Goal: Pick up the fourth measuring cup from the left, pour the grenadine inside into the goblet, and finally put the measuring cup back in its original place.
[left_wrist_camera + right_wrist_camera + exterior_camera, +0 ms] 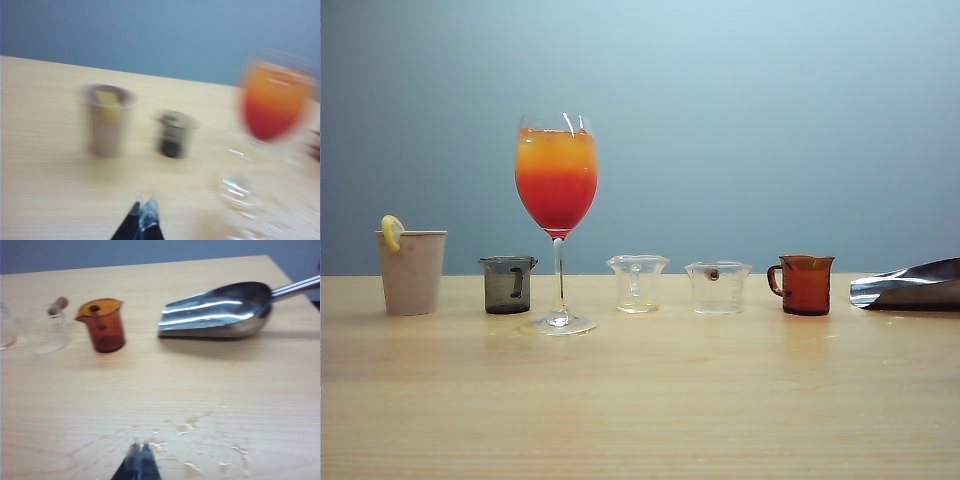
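Fourth measuring cup (806, 284) upright on table (640, 400), handle toward goblet (557, 200); left gripper (142, 210) and right gripper (140, 452) jaws pressed together.

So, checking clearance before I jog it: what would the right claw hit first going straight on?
Probably nothing close: the shut right claw points over bare table, between amber cup and scoop. Depth unclear.

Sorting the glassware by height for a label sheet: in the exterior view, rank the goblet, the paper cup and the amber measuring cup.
Tallest to shortest:
1. goblet
2. paper cup
3. amber measuring cup
All stand in about one row, so nearness barely skews this.
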